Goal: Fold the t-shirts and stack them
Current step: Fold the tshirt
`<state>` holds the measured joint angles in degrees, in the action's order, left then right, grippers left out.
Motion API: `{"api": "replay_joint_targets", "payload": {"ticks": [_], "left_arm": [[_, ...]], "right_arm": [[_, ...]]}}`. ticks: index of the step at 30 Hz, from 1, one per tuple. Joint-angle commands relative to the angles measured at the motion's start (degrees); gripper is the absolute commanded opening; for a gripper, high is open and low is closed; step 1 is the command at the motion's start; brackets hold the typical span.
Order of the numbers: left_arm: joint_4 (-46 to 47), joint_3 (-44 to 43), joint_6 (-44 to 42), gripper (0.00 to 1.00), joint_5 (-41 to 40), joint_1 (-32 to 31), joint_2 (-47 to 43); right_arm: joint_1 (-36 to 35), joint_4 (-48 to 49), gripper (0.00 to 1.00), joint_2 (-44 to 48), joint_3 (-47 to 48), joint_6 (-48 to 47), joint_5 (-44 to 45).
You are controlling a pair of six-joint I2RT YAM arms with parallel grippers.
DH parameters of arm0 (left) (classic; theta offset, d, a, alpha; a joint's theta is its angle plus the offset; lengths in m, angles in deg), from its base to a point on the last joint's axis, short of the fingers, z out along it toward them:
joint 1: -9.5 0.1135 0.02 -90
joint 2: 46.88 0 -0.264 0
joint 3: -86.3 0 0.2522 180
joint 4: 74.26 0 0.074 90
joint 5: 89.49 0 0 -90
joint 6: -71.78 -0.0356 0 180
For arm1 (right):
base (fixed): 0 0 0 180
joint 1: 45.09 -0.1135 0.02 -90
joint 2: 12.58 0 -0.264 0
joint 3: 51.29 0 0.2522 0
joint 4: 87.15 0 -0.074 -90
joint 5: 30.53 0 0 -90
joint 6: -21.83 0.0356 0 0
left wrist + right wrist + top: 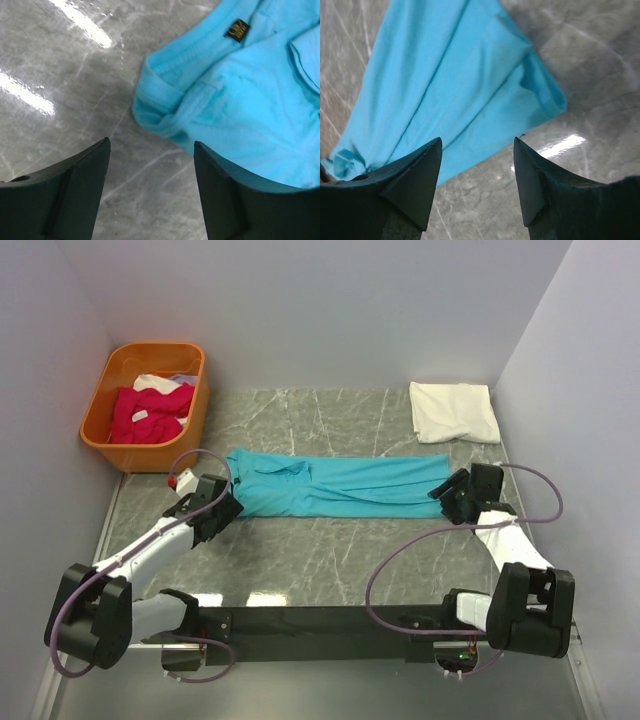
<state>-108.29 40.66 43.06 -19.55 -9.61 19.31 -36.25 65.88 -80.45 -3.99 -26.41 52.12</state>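
Left pincer (150, 145): jaws apart, nothing between them; poised above bare bench (75, 90) just off the collar end of the turquoise t-shirt (250, 100).
Right pincer (477, 142): jaws apart, empty; poised at the hem end of the same shirt.
Shirt position: lies across the middle of the bench as a long narrow band, sides folded in, neck label (236, 31) facing up.
Done: white t-shirt (455, 412) lies folded at the far right corner; judged the base of the stack.
Remaining: turquoise band needs end-to-end folds, then stacking; magenta t-shirts (150, 412) wait in the orange basket (145, 455) at the far left corner.
Room: near half of the bench is open; side walls (60, 390) stand close to both side edges, so sweeps are best run inward.
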Motion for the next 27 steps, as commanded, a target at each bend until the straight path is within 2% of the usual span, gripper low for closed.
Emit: {"api": "replay_joint_targets", "payload": {"ticks": [1,9,15,19,21,25,27], "left_arm": [[4.97,1.03,2.53,0.72,-1.83,1.53,1.74],[9.38,0.24,2.27,0.64,-0.34,3.99,7.88],[9.73,0.41,1.65,0.47,0.28,5.84,9.74],[8.94,0.68,1.22,0.26,0.45,6.11,8.69],[8.58,0.5,0.25,0.2,0.54,6.11,8.25],[6.92,-0.11,-0.89,0.01,-0.07,6.11,6.93],[6.12,-0.46,-1.33,0.01,-0.51,6.11,6.76]], "right_arm": [[3.63,5.56,0.66,1.61,-2.86,3.77,-3.37],[10.57,10.22,0.64,1.52,-7.52,5.09,-6.09],[12.6,10.49,0.64,-0.59,-8.05,3.86,-6.62],[12.96,10.22,0.64,-2.34,-8.05,3.24,-5.39],[13.04,10.31,0.63,-4.1,-7.61,2.8,-5.13],[13.13,10.49,0.62,-7.0,-6.38,2.45,-4.95],[13.22,10.66,0.6,-8.49,-5.68,2.45,-5.12]]}}
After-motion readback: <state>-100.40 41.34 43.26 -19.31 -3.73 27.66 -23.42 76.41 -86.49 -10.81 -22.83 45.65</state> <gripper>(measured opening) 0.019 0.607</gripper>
